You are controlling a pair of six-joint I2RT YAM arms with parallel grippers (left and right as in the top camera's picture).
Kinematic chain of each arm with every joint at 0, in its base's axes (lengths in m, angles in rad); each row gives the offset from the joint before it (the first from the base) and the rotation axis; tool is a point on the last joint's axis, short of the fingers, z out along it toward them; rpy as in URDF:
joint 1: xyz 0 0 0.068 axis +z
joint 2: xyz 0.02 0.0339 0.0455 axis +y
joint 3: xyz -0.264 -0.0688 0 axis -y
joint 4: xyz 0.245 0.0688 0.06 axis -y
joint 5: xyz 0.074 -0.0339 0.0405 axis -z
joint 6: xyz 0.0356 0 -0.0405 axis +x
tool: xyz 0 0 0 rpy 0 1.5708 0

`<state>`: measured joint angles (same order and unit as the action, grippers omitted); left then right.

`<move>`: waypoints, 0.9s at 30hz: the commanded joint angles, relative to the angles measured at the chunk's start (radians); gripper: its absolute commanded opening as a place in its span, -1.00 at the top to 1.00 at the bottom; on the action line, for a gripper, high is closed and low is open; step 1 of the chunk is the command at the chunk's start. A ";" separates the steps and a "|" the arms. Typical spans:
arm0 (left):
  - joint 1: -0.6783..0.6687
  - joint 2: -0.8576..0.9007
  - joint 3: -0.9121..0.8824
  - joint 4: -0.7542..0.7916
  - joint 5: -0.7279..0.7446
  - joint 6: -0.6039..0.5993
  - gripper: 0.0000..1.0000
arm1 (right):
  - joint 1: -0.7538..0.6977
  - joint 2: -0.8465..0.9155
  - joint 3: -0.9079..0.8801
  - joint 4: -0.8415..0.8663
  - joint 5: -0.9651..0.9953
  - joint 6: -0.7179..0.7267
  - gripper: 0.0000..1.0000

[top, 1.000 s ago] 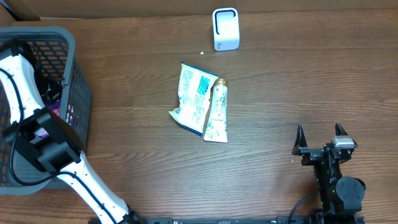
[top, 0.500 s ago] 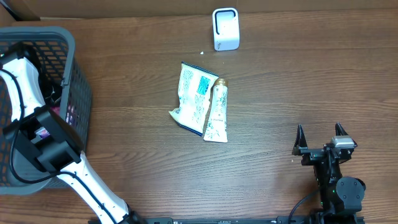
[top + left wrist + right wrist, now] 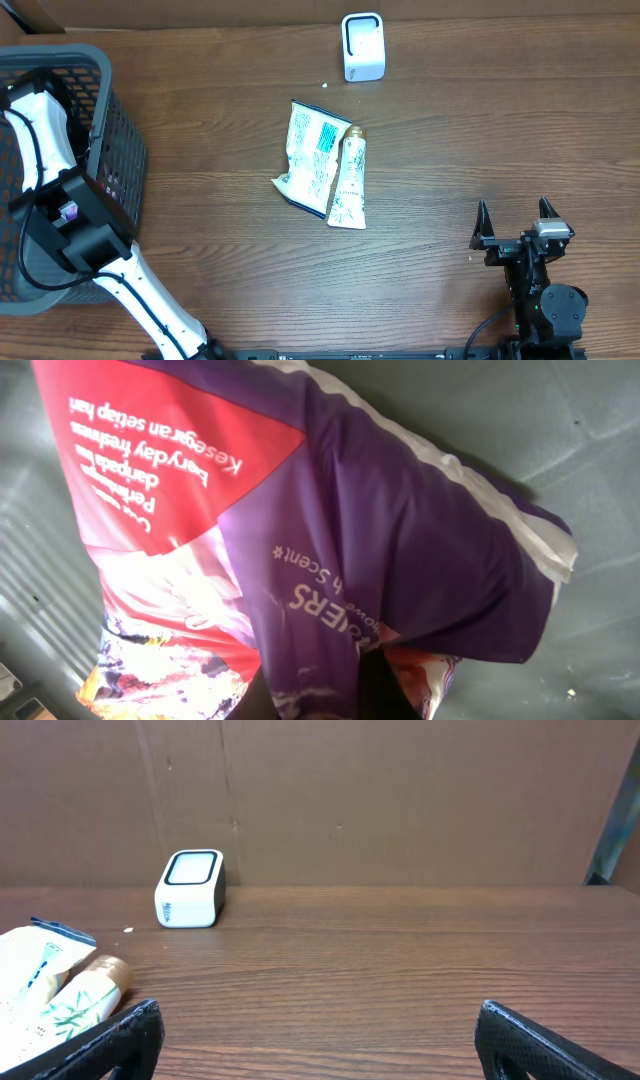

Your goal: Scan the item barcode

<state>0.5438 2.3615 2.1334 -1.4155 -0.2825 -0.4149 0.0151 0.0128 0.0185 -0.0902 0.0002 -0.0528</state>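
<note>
A purple and red printed pouch (image 3: 330,530), the item, fills the left wrist view and lies inside the grey basket (image 3: 125,150). My left gripper (image 3: 318,692) is shut on a fold of the pouch's lower edge, with a dark finger (image 3: 385,690) on either side of it. No barcode shows on the pouch. From overhead, the left arm (image 3: 60,215) reaches into the basket and hides its gripper. The white scanner (image 3: 363,46) stands at the table's back, also visible as a small white box (image 3: 190,888). My right gripper (image 3: 514,208) stands open and holds nothing at the front right.
A white and blue packet (image 3: 310,155) and a white tube (image 3: 349,180) lie side by side mid-table; both show at the left edge of the right wrist view, the tube (image 3: 85,995) nearer. A cardboard wall (image 3: 400,800) backs the table.
The left gripper has closed on the pouch inside the basket, and the left arm has shifted slightly there. The right arm has not moved.
</note>
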 commanded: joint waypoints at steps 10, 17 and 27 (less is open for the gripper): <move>0.034 0.038 0.295 -0.167 0.224 0.012 0.92 | 0.003 -0.010 -0.011 0.007 0.006 -0.004 -1.00; 0.035 -0.032 0.435 -0.229 0.211 0.015 0.92 | 0.003 -0.010 -0.011 0.007 0.006 -0.004 -1.00; 0.099 -0.041 0.360 -0.275 0.067 -0.058 -0.94 | 0.003 -0.010 -0.011 0.007 0.006 -0.004 -1.00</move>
<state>0.5999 2.3508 2.5374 -1.6867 -0.1738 -0.4438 0.0147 0.0128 0.0185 -0.0898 0.0010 -0.0528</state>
